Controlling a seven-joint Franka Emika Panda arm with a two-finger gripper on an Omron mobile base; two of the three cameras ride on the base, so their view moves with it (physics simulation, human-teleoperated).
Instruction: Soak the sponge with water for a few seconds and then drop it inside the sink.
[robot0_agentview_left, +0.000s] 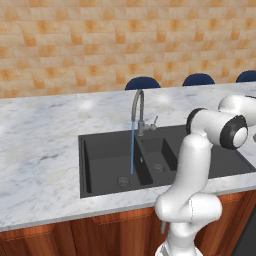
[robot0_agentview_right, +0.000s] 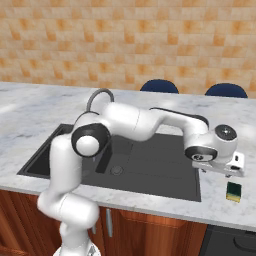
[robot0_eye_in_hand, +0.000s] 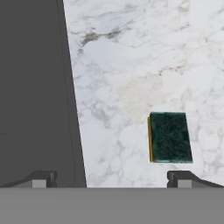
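**None of the three steps is done: sponge not yet grasped**

No part of the task is judged complete; the sponge (robot0_agentview_right: 233, 191) is seen lying flat on the marble counter (robot0_agentview_right: 30, 107), to the right of the sink (robot0_agentview_right: 165, 177) and near the counter's front edge, well apart from the water (robot0_agentview_left: 132, 147). The tap (robot0_agentview_left: 138, 107) is already running; a thin blue stream falls from its spout into the wide basin, close to the round drain (robot0_agentview_left: 123, 180). The gripper (robot0_agentview_right: 227, 169) is held above the counter just beside the sink's right rim, with the sponge a little below it in the right base view; nothing is held. In the hand view the fingertips (robot0_eye_in_hand: 180, 178) are seen set wide apart, and the sponge (robot0_eye_in_hand: 169, 137) lies ahead of the right one rather than between the two; no contact is shown.

Three things are judged to remain: the gripper is to be centred over the sponge and lowered around it; the sponge is to be carried across to the stream and kept there briefly; it is then to be released into the sink.
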